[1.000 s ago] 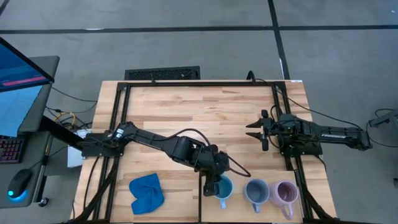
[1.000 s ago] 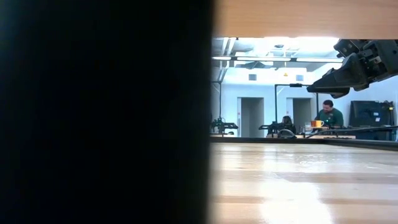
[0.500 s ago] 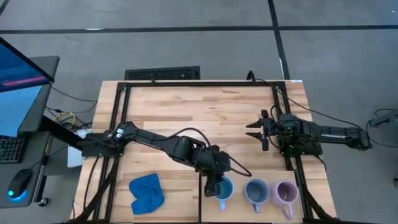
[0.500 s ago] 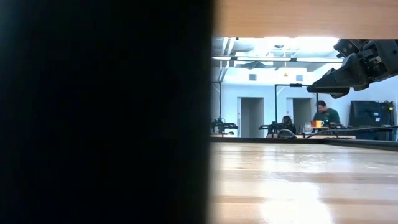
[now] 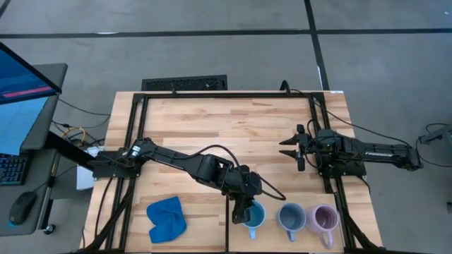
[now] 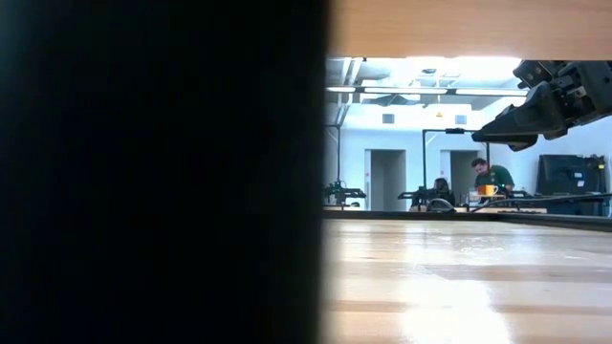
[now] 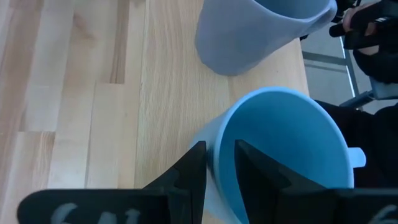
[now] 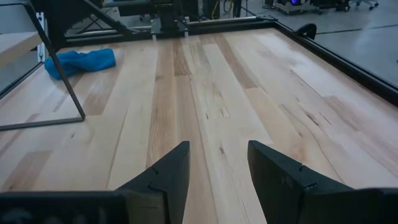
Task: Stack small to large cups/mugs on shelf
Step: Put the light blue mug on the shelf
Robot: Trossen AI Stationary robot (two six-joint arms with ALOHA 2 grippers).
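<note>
Left gripper (image 5: pixel 244 212) at the desk's (image 5: pixel 226 127) 6 o'clock edge: fingers (image 7: pixel 186 174) part open astride the rim of the sky-blue mug (image 5: pixel 253 214), one inside, one outside. Grey-blue mug (image 5: pixel 290 218) stands just beside it toward 3 o'clock, lilac mug (image 5: pixel 324 219) next along. All three upright on the shelf (image 5: pixel 282 243). Right gripper (image 5: pixel 288 149) waits near 3 o'clock, fingers apart, holding nothing. Blue cloth (image 5: pixel 167 218) lies at 7 o'clock.

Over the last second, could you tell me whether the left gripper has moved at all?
No. In the high view the left gripper sits at the sky-blue mug exactly as before, beside the grey-blue mug.
</note>
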